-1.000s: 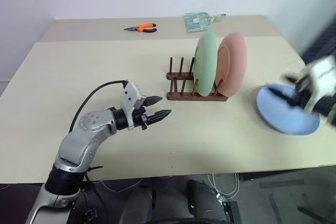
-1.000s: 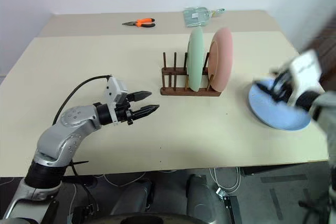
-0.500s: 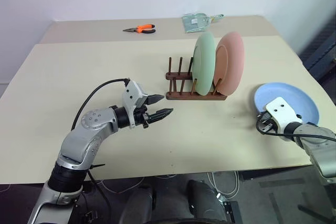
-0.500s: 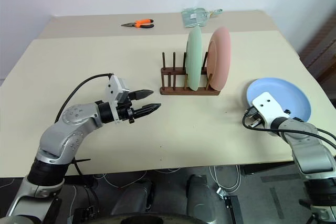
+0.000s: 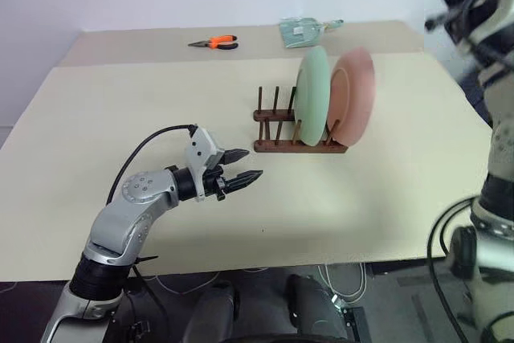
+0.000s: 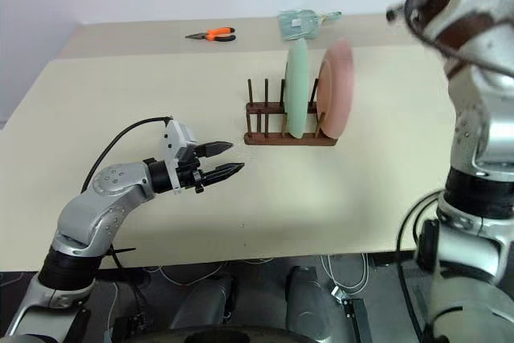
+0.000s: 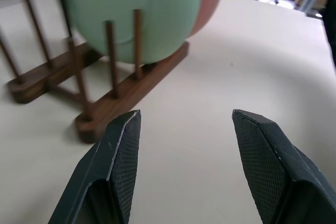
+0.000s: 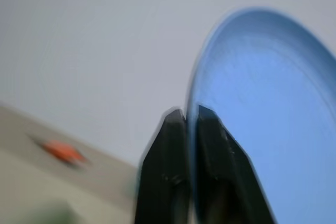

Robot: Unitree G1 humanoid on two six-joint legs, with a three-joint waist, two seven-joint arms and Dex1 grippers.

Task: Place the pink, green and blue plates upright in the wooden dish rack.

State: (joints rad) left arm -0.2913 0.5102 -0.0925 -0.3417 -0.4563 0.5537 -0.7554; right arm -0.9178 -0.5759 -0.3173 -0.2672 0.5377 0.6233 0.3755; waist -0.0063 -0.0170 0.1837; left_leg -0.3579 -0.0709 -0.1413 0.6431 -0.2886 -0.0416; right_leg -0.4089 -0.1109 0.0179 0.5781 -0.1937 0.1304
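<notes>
Right wrist view: blue plate (image 8: 262, 114) in jaws

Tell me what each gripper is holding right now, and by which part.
The right gripper pinches the blue plate by its rim. The left gripper holds nothing, jaws open.

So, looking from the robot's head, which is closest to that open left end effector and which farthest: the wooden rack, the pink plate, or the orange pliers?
From the left end effector, in the left eye view:
1. Wooden rack, just ahead and to its right; its empty pegs face the end effector.
2. Pink plate, upright at the rack's far right end, behind the green plate.
3. Orange pliers, far back on the table.
</notes>
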